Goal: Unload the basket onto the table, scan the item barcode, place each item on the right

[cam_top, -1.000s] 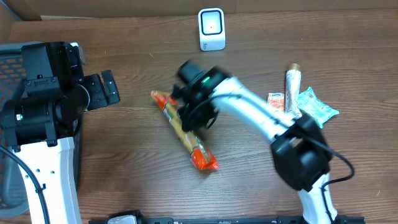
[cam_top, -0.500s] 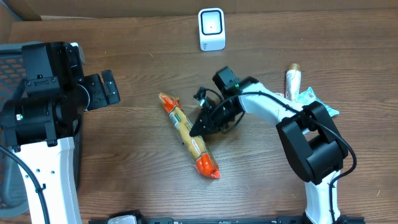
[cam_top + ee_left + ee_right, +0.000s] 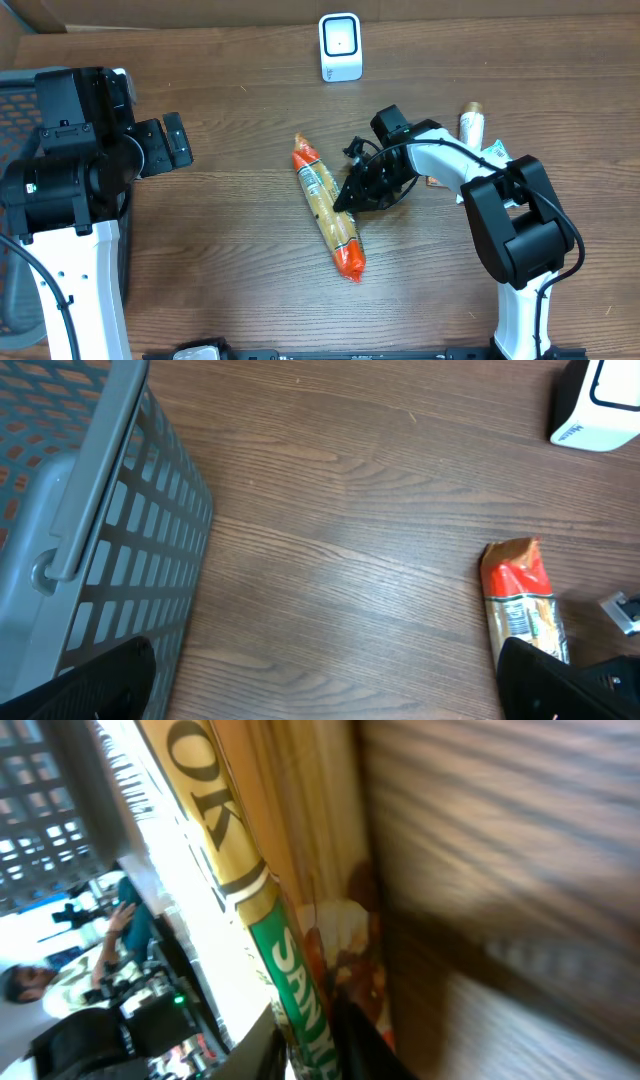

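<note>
A long tan packet with orange ends [image 3: 327, 205] lies slanted on the wooden table, in front of the white scanner [image 3: 340, 46]. My right gripper [image 3: 347, 197] is low at the packet's right side, slightly open and opening at its edge. In the right wrist view the packet [image 3: 270, 920] runs down the middle of the frame, and a green printed band runs between the two fingers of my right gripper [image 3: 315, 1020]. My left gripper [image 3: 170, 143] hovers far left, open and empty. In the left wrist view my left gripper [image 3: 325, 690] is wide open, with the packet's orange end [image 3: 515, 575] and the scanner [image 3: 600, 405] showing at right.
A grey mesh basket [image 3: 20, 90] stands at the left edge, close under the left arm [image 3: 100, 510]. At the right lie a tube [image 3: 471, 128] and a green-white pouch [image 3: 505, 165]. A cardboard wall runs along the back.
The right gripper has drawn back to the right and pulled the packet with it, about a quarter of a packet's length rightward and nearer the scanner. The left arm has not moved.
</note>
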Robot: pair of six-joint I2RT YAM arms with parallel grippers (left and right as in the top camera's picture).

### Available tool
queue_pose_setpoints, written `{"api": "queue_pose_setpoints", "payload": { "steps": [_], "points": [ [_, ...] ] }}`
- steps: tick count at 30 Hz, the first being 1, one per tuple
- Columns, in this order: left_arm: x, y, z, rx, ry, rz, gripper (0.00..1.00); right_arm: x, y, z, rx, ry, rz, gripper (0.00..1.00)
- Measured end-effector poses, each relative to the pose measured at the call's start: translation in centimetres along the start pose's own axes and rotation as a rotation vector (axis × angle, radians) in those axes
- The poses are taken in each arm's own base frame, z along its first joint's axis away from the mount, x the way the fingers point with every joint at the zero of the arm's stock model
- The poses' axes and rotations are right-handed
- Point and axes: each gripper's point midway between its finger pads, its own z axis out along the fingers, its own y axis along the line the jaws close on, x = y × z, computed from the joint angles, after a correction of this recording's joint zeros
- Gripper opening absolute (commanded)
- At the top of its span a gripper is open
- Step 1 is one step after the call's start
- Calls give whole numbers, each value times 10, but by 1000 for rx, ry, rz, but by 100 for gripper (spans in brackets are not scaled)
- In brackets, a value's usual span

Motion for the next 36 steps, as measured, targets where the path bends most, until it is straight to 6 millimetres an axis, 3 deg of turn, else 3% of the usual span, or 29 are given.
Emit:
{"api": "queue_pose_setpoints", "payload": {
  "steps": [4,10,15,19,22,24,31,36],
  "points": [
    [0,0,0,0,0,0,100,-4,-14,-5,53,-20,20,45],
    [0,0,0,0,0,0,100,-6,-33,-19,132,-37,78,53],
    [0,0,0,0,0,0,100,-19,-49,-66,299,-74,155,53],
    [0,0,0,0,0,0,100,-45,-35,-113,389,-160,128,48],
    [0,0,0,0,0,0,100,-56,-14,-127,419,-200,65,43],
    [0,0,0,0,0,0,100,-52,-3,-119,432,-182,33,42],
    [0,0,0,0,0,0,100,-17,44,-48,465,-32,-128,42],
    [0,0,0,0,0,0,100,4,67,-16,474,32,-211,42]
  ]
}}
